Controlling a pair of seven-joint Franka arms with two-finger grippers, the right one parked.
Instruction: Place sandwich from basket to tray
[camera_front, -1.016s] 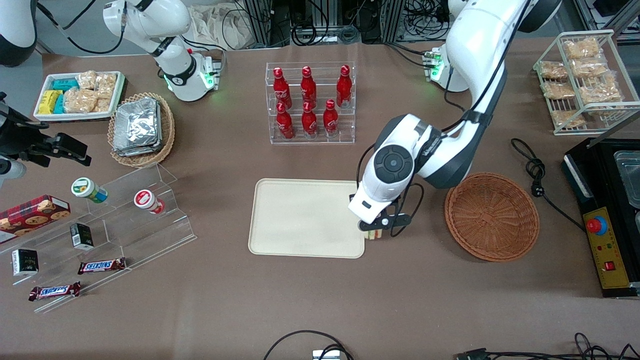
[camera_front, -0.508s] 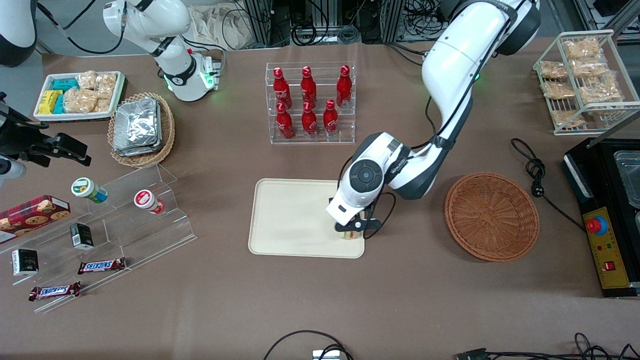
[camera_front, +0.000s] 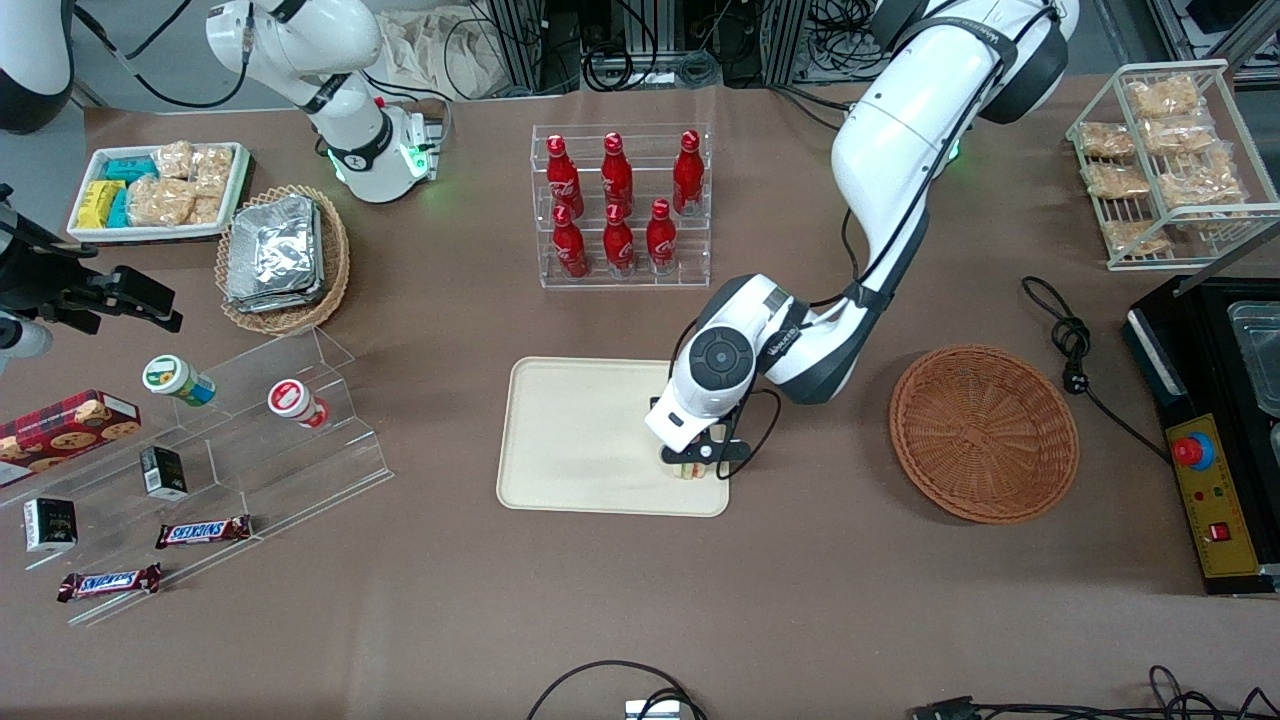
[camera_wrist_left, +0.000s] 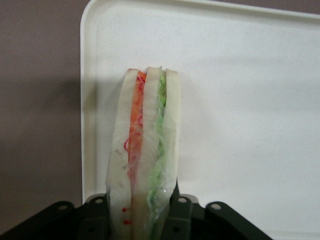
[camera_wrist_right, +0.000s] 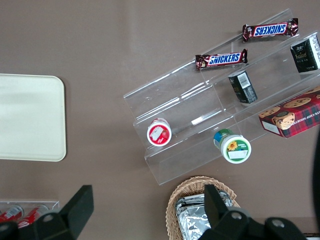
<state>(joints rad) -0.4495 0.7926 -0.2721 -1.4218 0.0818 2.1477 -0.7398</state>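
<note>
My left gripper (camera_front: 689, 463) is shut on the sandwich (camera_wrist_left: 144, 150), a wedge of pale bread with orange-red and green layers, held on edge between the fingers (camera_wrist_left: 182, 212). It rests on the corner of the cream tray (camera_front: 590, 430) that is nearest the front camera and the basket. In the front view only a sliver of the sandwich (camera_front: 687, 470) shows under the wrist. The tray (camera_wrist_left: 240, 100) fills much of the left wrist view. The reddish-brown woven basket (camera_front: 984, 432) sits empty toward the working arm's end of the table.
A clear rack of red bottles (camera_front: 620, 205) stands farther from the front camera than the tray. A clear stepped stand (camera_front: 230, 440) with cups and snack bars lies toward the parked arm's end. A black box (camera_front: 1210, 430) and a cable (camera_front: 1070, 345) lie beside the basket.
My left gripper has carried the sandwich from beside the tray's edge onto the tray's near corner, moving away from the basket.
</note>
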